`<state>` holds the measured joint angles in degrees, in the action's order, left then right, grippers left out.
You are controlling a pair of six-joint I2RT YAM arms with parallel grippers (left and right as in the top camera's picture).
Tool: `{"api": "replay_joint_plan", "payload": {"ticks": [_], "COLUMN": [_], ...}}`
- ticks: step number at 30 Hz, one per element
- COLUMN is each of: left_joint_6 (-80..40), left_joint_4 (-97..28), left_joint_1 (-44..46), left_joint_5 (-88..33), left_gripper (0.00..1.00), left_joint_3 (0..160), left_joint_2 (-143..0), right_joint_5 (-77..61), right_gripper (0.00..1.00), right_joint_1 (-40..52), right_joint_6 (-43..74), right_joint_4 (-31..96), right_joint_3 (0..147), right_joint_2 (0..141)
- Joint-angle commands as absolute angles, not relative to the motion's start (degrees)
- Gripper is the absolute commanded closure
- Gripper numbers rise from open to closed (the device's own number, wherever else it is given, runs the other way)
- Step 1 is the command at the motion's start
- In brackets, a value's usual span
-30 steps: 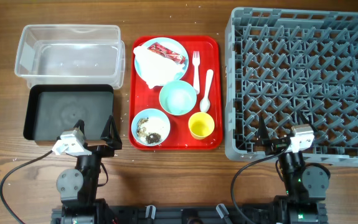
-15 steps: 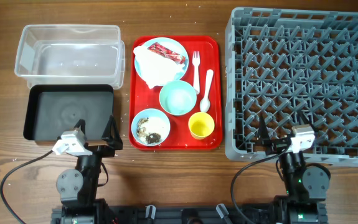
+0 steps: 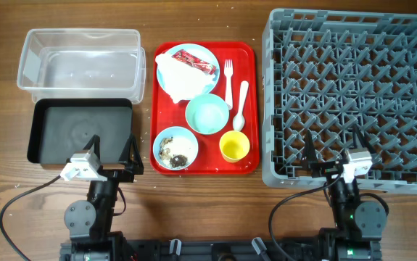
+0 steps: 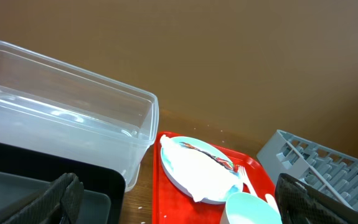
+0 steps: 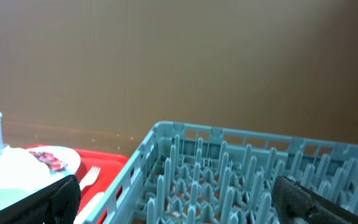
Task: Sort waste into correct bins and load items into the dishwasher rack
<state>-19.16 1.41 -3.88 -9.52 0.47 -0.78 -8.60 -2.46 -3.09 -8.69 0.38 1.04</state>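
Observation:
On the red serving tray [image 3: 252,109], a light blue plate [image 3: 207,54] holds the crumpled napkin [image 3: 180,78] and red wrapper [image 3: 196,62]. Below it are an empty blue bowl [image 3: 207,114], a bowl with food scraps [image 3: 175,148], the yellow cup [image 3: 234,146], the fork [image 3: 228,76] and the spoon [image 3: 241,105]. The clear tub [image 3: 77,58] and black tray [image 3: 81,130] lie at the left, and the grey rack [image 3: 353,94] at the right. My left gripper [image 3: 112,154] is open and empty near the black tray's front corner. My right gripper [image 3: 333,148] is open and empty over the rack's front edge.
The left wrist view shows the tub [image 4: 66,124], the black tray [image 4: 17,180], the plate with the napkin [image 4: 194,174] and a bowl [image 4: 250,208]. The right wrist view shows the rack's pegs [image 5: 241,168] and the fork [image 5: 88,177]. Bare wooden table lies in front.
My right wrist has shifted slightly to the right. Nothing on the tray has moved.

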Motion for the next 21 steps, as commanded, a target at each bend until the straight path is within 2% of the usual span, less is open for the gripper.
{"api": "replay_joint_plan", "payload": {"ticks": [1, 13, 18, 21], "left_joint_6": [-18.41, -15.16, -15.09, -15.07], "left_joint_4": [1.98, 2.81, 1.37, -7.55], "left_joint_1": [-4.08, -4.08, -4.08, -3.97], "left_joint_5": [-10.94, -12.71, -14.26, -16.53], "left_gripper": [0.0, 0.0, 0.0, 0.0], "left_joint_3": [0.34, 9.37, 20.4, 34.59], "left_joint_2": [-0.16, -6.28, -20.67, -35.55], "right_joint_5": [-9.52, -9.08, -9.1, -10.37], "right_gripper": [0.0, 0.0, 0.0, 0.0], "right_joint_1": [-2.7, -2.7, -2.7, -2.7], "right_joint_6": [-2.98, -3.07, -4.56, -4.58], "right_joint_4": [-9.56, -13.32, -13.23, -12.49], "right_joint_3": [0.32, 0.73, 4.89, 10.37], "right_joint_2": [0.58, 0.58, 2.37, 8.56]}}
